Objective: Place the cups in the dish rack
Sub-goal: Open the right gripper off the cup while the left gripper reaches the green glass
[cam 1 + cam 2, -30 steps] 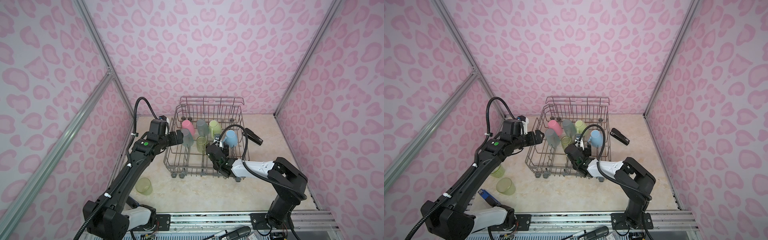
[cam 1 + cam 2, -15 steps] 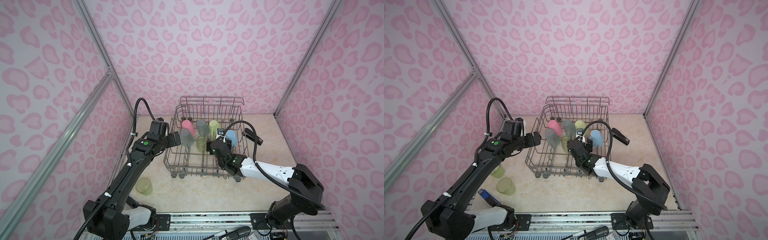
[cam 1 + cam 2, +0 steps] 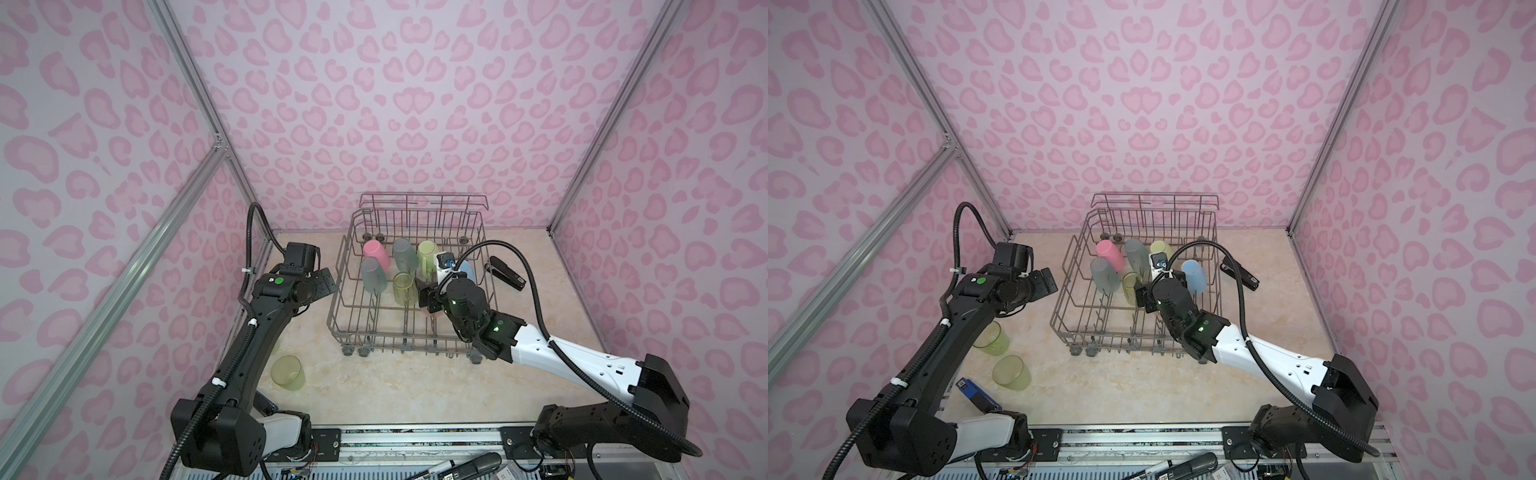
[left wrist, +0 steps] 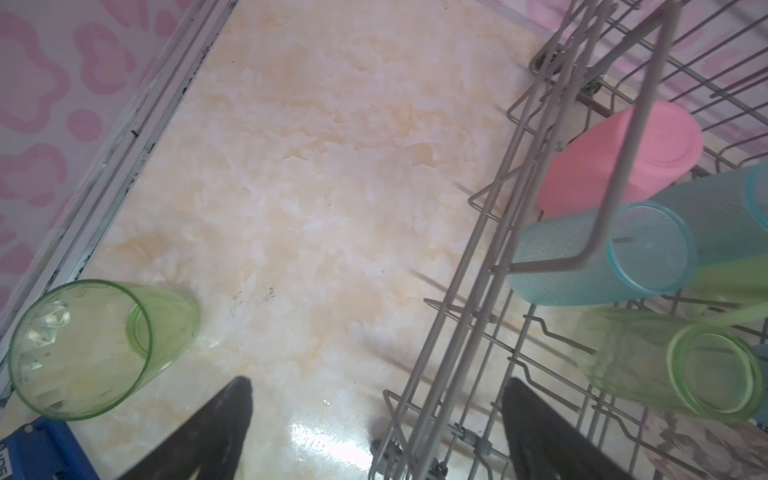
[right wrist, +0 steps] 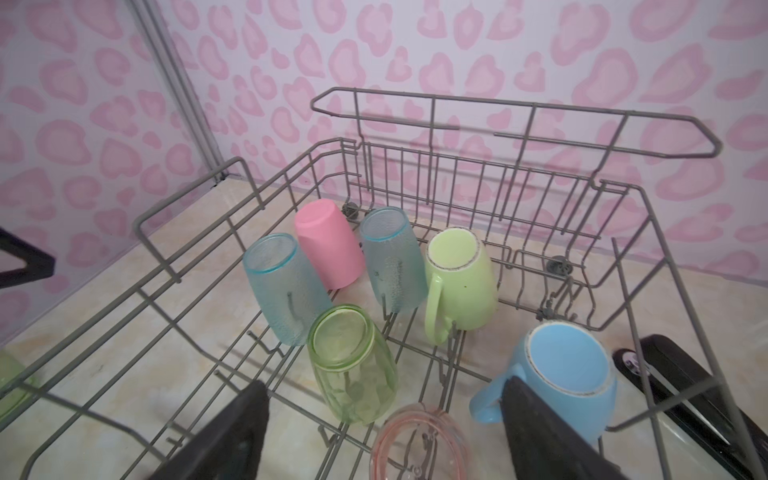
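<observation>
The grey wire dish rack (image 3: 399,338) (image 3: 1121,336) stands at the back middle. Upside down on its tines are a pink cup (image 3: 376,253), two teal cups (image 3: 405,253) (image 3: 372,276), a green tumbler (image 3: 404,287), a light-green mug (image 5: 459,278) and a light-blue mug (image 3: 1194,276). A salmon tumbler (image 5: 415,444) sits low between the fingers of my right gripper (image 5: 384,384) (image 3: 426,297), which is open inside the rack, with gaps on both sides. My left gripper (image 4: 378,386) (image 3: 324,284) is open and empty, just outside the rack's left wall. Two green tumblers (image 3: 1012,372) (image 3: 992,338) lie on the table under the left arm.
A black stapler (image 3: 507,272) (image 5: 685,395) lies on the table right of the rack. A blue object (image 3: 976,392) (image 4: 37,453) lies near the left arm's base. Pink patterned walls and a metal rail (image 4: 124,158) close in the left side.
My left gripper has drawn back to the left, away from the rack. The right arm's elbow has swung out to the right and lowered, while its gripper has stayed over the rack.
</observation>
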Tool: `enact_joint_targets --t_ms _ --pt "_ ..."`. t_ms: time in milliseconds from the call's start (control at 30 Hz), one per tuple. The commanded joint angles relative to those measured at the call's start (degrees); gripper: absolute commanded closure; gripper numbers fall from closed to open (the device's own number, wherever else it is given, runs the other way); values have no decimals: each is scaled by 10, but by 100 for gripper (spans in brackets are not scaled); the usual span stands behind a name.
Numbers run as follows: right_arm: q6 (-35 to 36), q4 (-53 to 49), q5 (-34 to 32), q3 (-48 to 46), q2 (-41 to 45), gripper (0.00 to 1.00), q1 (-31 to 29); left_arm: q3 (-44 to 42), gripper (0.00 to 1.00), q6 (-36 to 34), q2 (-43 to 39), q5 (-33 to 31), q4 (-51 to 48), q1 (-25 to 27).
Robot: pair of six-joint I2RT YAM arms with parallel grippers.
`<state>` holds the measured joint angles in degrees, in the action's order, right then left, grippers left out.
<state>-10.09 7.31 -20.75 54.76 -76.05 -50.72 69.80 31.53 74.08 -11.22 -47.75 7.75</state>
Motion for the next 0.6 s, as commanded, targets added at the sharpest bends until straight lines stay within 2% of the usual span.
enact_joint_targets --t_ms 0,167,400,567 --pt "57 -9 89 -9 12 14 -1 -13 5 17 4 -33 -15 -25" --pt "92 -26 149 -22 33 15 -1 -39 6 35 6 -74 -4 -67" --pt "93 -65 193 -28 70 16 -5 -73 13 52 25 -46 32 -129" --pt "82 -79 187 -17 81 17 -20 -96 18 68 22 -78 57 -146"
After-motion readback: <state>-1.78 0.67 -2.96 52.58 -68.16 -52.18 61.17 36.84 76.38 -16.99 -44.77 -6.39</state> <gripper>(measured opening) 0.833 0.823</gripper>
